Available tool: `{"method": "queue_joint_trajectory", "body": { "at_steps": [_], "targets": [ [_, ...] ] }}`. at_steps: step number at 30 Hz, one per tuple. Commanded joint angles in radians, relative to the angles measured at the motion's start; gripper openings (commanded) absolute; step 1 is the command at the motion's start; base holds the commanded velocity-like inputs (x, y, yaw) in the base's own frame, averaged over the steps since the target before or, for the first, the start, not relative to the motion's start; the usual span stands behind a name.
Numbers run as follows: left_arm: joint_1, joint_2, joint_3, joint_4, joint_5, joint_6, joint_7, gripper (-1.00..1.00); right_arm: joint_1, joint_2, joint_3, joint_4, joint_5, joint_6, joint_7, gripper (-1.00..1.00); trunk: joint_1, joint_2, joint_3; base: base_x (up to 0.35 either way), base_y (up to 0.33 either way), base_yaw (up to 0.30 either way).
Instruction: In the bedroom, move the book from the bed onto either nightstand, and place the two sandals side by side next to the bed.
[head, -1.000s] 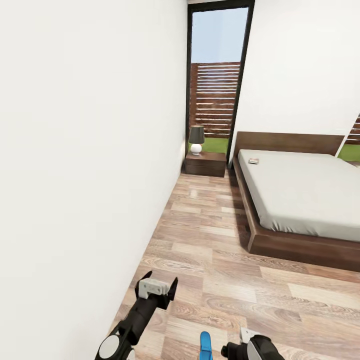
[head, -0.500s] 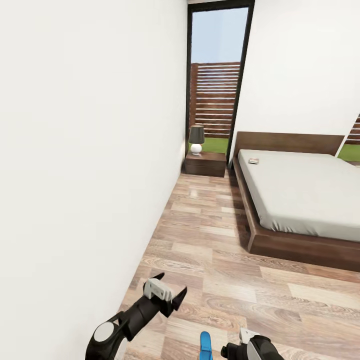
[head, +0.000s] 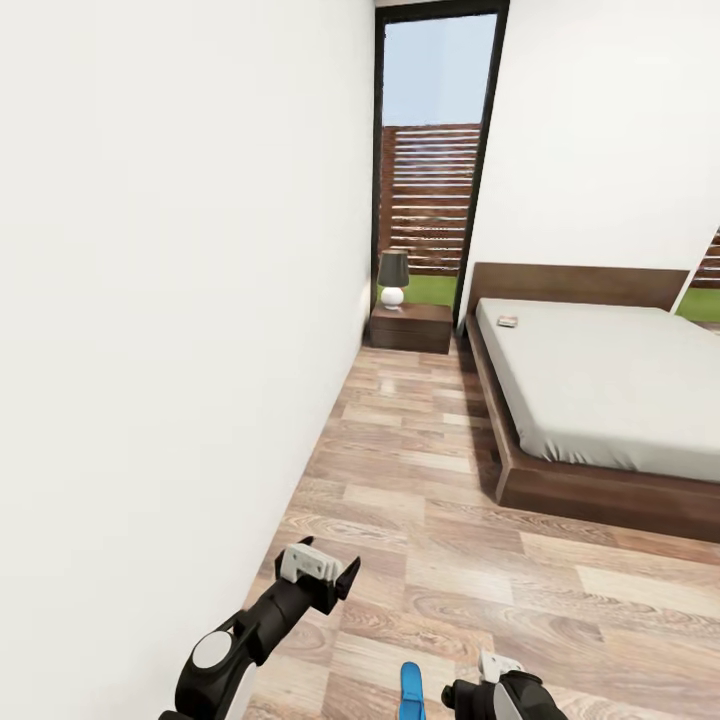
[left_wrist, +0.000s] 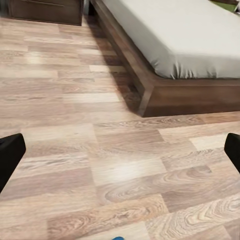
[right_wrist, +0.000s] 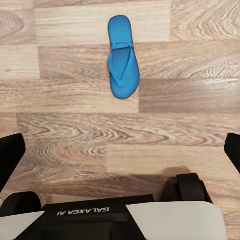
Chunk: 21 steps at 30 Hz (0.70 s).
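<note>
Since the picture half a second ago, the left gripper (head: 318, 573) is swinging back up and toward the white wall (head: 170, 300), while the camera and the room are holding their places. Its fingers are spread wide, holding nothing, and in its wrist view it is looking across bare wood floor (left_wrist: 115, 165) toward the bed (left_wrist: 190, 40).

One blue sandal (right_wrist: 122, 56) is lying flat on the planks just in front of the robot's base (right_wrist: 120, 217), its long axis running away from the base. It is resting well short of the bed's foot corner. The right gripper (head: 497, 684) is hanging almost over it, fingertips wide apart at the edges of its wrist view and empty, so the right arm is plainly the nearer one. Reaching it probably means a forward and downward move with the jaws turned across the sole's narrow width.

The book (head: 508, 322) is lying on the bed near the headboard (head: 575, 285), on the side closest to the nightstand (head: 412, 327).
</note>
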Motion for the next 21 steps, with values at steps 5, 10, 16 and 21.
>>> {"method": "queue_joint_trajectory", "body": {
  "at_steps": [5, 10, 16, 21],
  "targets": [
    [-0.001, -0.001, 0.0, 0.0, 0.0, 0.005, 0.004, 1.0, 0.0, -0.001, -0.001, -0.002, -0.01, 0.004, -0.006, 1.0, 0.019, -0.036, -0.017, 0.0, 0.0, 0.0],
    [-0.001, -0.001, 0.0, 0.0, 0.0, 0.005, 0.005, 1.0, 0.0, -0.001, 0.0, -0.002, -0.01, 0.004, -0.006, 1.0, 0.038, -0.071, -0.032, 0.0, 0.0, 0.0],
    [-0.001, -0.001, 0.0, 0.001, 0.0, 0.005, 0.005, 1.0, 0.0, -0.001, 0.0, -0.002, -0.01, 0.004, -0.006, 1.0, 0.061, -0.113, -0.051, 0.0, 0.0, 0.0],
    [0.0, -0.001, 0.0, 0.001, 0.0, 0.005, 0.005, 1.0, 0.0, -0.001, -0.001, -0.002, -0.01, 0.004, -0.006, 1.0, 0.081, -0.148, -0.067, 0.0, 0.0, 0.0]
  ]
}}
